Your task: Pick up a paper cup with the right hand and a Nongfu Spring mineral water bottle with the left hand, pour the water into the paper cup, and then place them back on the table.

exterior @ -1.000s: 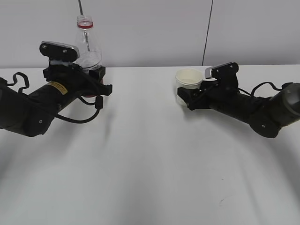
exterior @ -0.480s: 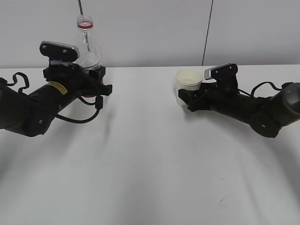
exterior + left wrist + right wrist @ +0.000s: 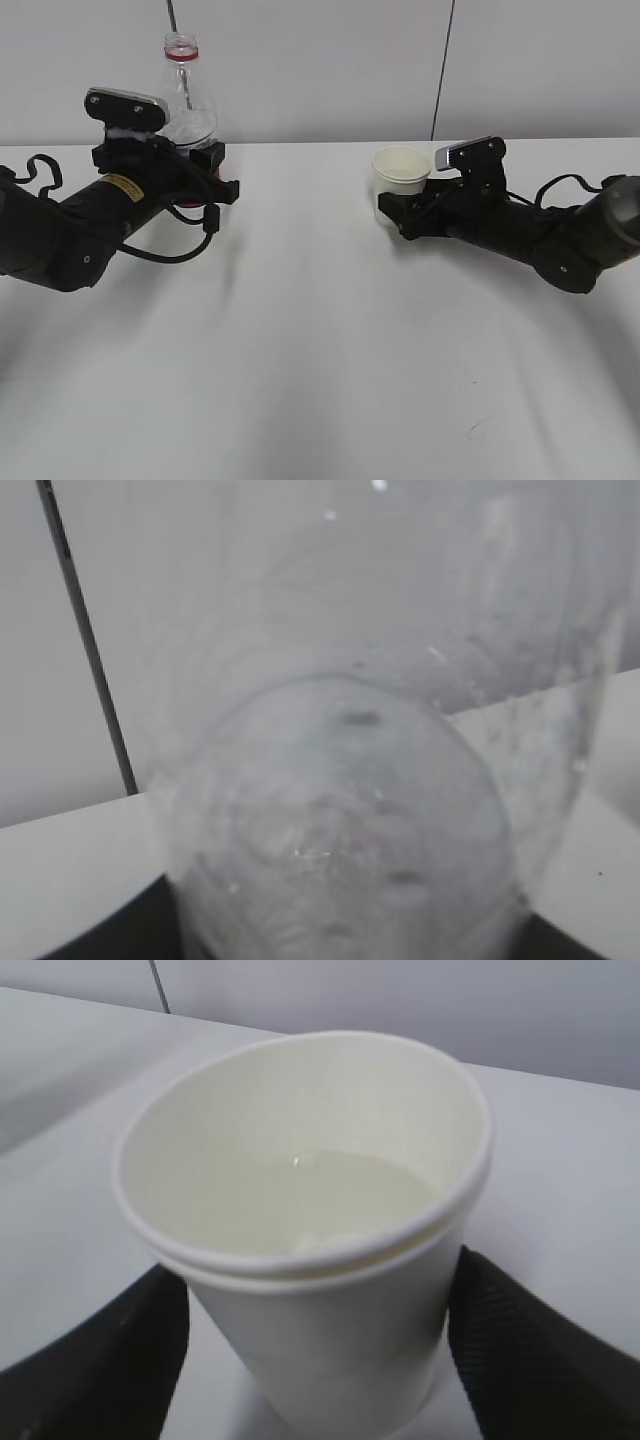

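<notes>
Right hand [image 3: 392,212]: jaws clamped either side of the paper cup [image 3: 401,180], centre-right of the frame, upright, water [image 3: 330,1195] inside.
Left hand [image 3: 205,180]: jaws around the lower body of the Nongfu Spring mineral water bottle [image 3: 187,100], upper left, upright, uncapped; whether they press on it cannot be told.
Bench [image 3: 320,350]: white, beneath both.

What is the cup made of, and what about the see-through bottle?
The paper cup looks like thin matte cream paper: it has a rolled rim and a dull, unshiny wall. The bottle looks like clear, glossy plastic: you can see the wall behind through it, and a red ring sits round its neck.
</notes>
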Robot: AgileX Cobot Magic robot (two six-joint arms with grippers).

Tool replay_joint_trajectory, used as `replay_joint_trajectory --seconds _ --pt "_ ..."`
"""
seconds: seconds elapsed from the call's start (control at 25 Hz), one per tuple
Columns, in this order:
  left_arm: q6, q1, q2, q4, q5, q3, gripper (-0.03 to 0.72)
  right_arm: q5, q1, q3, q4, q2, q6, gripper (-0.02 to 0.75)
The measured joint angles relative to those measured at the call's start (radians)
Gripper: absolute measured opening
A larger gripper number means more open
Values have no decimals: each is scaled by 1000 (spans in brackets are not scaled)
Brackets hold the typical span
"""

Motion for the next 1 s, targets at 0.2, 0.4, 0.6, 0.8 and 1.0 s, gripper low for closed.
replay_joint_trajectory --seconds 0.2,0.4,0.6,0.8,1.0 --pt "0 0 0 0 0 0 295 17 0 0 -8 -2 25 589" --pt "0 0 0 0 0 0 295 48 0 0 -14 -2 32 588" --pt "0 0 0 0 0 0 295 52 0 2 -16 -2 35 588" --pt "0 0 0 0 0 0 295 60 -4 48 -18 -36 35 588" --pt "0 0 0 0 1 0 295 60 -19 108 -20 -85 35 588"
